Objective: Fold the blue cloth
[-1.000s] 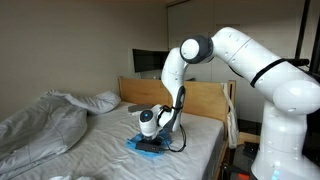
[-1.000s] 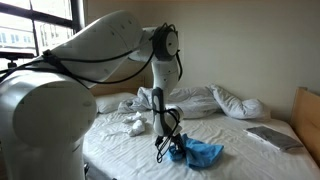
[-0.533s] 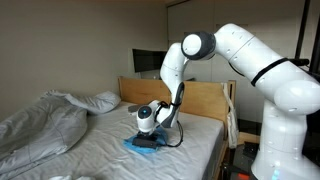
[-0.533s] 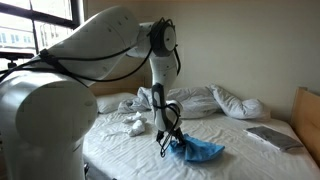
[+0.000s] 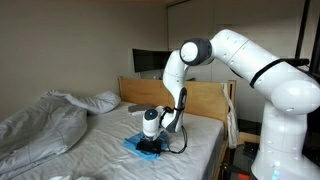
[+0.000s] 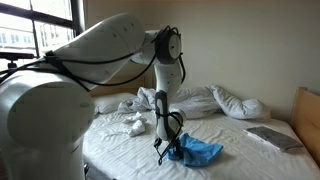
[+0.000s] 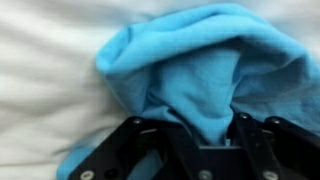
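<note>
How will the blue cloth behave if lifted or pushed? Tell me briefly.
Likely floppy: the blue cloth lies bunched in soft folds. Probably light, since it looks thin. Pushed, it would likely crumple against the white sheet rather than slide flat.

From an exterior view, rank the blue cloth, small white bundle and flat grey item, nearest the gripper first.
In an exterior view, from the gripper:
1. blue cloth, right against it.
2. small white bundle, toward the window.
3. flat grey item, near the headboard.
</note>
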`<action>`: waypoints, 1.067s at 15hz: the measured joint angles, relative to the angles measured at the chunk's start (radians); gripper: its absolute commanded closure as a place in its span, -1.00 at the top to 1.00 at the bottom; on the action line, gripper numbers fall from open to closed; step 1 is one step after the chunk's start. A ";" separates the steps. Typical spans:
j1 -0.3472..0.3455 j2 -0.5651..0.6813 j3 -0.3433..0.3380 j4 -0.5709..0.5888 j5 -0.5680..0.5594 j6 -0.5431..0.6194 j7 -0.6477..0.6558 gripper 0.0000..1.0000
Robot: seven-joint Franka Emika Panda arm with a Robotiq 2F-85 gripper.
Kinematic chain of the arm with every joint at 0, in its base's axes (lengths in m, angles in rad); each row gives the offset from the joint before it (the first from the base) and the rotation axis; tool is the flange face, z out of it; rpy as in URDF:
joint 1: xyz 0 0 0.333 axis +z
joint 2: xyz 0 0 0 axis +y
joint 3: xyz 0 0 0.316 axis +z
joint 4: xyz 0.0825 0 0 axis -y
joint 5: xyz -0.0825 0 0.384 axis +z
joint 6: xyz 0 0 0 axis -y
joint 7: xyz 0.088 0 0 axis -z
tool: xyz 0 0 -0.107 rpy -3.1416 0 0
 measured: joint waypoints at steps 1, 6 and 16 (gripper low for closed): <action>-0.024 0.010 0.000 0.007 0.000 0.049 -0.010 0.65; -0.108 0.039 0.015 0.008 0.000 0.204 -0.126 1.00; -0.128 -0.030 0.120 0.143 -0.276 0.315 0.024 1.00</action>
